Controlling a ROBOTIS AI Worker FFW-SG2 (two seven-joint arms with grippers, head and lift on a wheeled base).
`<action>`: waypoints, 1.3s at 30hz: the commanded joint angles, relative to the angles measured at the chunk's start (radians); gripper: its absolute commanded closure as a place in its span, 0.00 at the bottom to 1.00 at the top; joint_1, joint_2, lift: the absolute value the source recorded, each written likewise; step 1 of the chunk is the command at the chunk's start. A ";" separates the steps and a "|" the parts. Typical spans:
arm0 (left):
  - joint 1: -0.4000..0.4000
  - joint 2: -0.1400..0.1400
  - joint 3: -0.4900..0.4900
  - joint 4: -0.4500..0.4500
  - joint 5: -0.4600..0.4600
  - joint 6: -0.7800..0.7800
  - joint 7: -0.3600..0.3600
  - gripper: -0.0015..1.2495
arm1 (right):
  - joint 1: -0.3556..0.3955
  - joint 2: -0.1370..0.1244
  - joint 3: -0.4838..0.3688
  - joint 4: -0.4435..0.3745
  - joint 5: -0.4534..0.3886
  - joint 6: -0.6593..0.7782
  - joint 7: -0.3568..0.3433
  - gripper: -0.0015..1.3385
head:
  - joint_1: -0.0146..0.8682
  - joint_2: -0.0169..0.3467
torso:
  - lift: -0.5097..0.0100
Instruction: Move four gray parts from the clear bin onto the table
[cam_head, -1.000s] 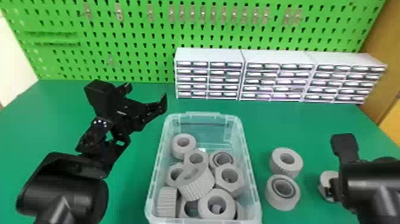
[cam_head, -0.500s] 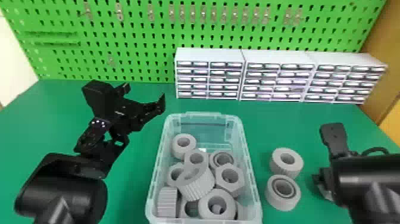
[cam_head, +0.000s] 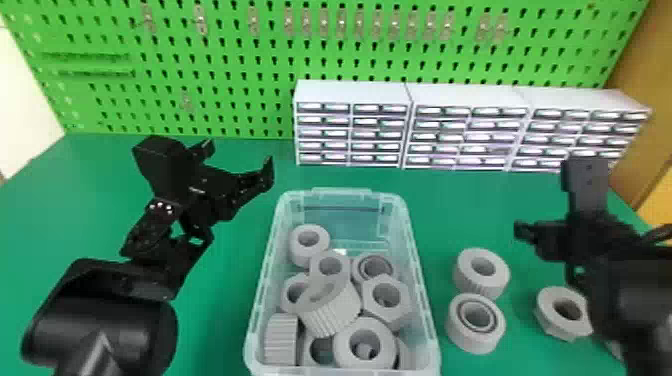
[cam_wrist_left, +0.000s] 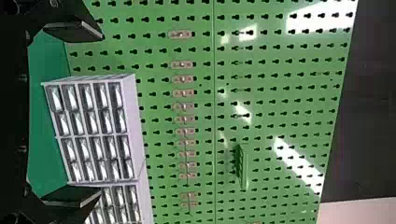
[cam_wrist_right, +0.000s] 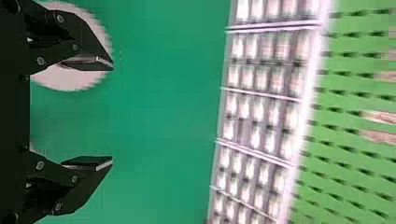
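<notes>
My left gripper (cam_head: 239, 159) stands open beyond the bin's left side; in the left wrist view the left gripper (cam_wrist_left: 97, 114) has nothing between its fingers. The clear bin (cam_head: 419, 280) holds several gray parts, among them a hexagonal one (cam_head: 384, 300) and a tilted ribbed one (cam_head: 332, 307). Right of the bin, on the table, lie a ribbed ring (cam_head: 471, 285), a smooth ring (cam_head: 462, 332) and a flanged part (cam_head: 550, 320). Above and behind that last one is my right gripper (cam_head: 555, 200), open; the right wrist view shows the right gripper (cam_wrist_right: 106, 114) empty, a gray part (cam_wrist_right: 70, 81) behind one finger.
White drawer cabinets (cam_head: 352, 92) line the table's back edge before a green pegboard (cam_head: 240, 65). Another gray piece (cam_head: 614, 348) peeks out beside the right arm. Bare green table (cam_head: 465, 210) lies between the bin and the right gripper.
The right gripper has risen and moved away from the flanged part at the right, now uncovered on the table. The left arm has stayed almost still.
</notes>
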 joint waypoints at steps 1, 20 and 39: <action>-0.002 -0.004 0.013 0.000 -0.002 -0.015 0.003 0.10 | 0.000 -0.010 -0.057 0.000 -0.068 -0.135 0.001 0.39 | 0.78 0.14 | 0.89; 0.001 -0.012 0.059 0.002 -0.025 -0.070 0.056 0.10 | 0.023 -0.080 -0.202 0.006 -0.230 -0.386 0.070 0.38 | 0.78 0.14 | 0.89; 0.000 -0.018 0.082 0.000 -0.025 -0.079 0.056 0.10 | 0.026 -0.073 -0.254 0.006 -0.200 -0.391 0.135 0.38 | 0.78 0.14 | 0.89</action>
